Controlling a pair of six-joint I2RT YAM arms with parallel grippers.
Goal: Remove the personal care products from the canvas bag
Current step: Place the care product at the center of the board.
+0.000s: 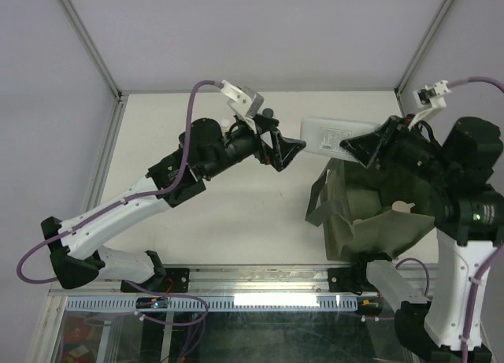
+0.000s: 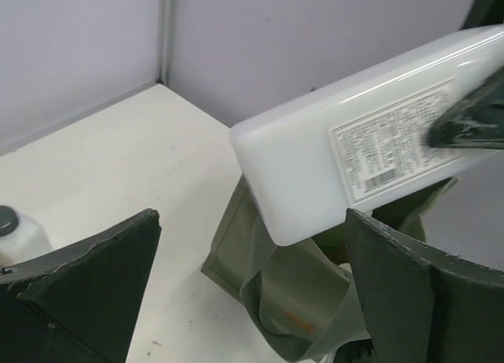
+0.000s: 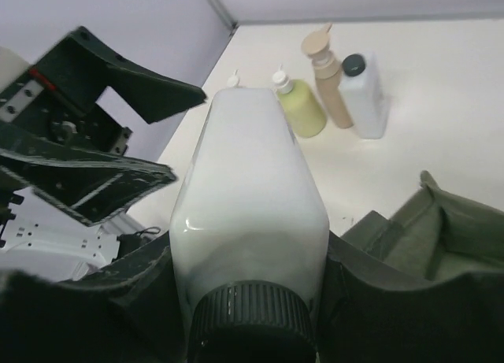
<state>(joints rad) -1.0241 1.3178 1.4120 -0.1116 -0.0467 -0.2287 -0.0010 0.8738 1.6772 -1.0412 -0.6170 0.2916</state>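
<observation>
While my right gripper (image 1: 361, 146) clamps cap end of white bottle (image 1: 329, 135), bottle hangs level, centre-right of top view, above canvas bag (image 1: 370, 217) slumped on table (image 1: 236, 213). My left gripper (image 1: 291, 152) spread wide at bottle's free end. Yellow-green bottle (image 3: 303, 111), tan bottle (image 3: 329, 83), small white bottle (image 3: 364, 99) stand together on table, upper centre of right wrist view.

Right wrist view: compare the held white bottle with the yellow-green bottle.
The white bottle is milky with a black ribbed cap; the yellow-green bottle has a small white cap. The right gripper holds the white bottle level in the air; the yellow-green bottle stands upright on the table. Both are plastic and outside the bag.
</observation>
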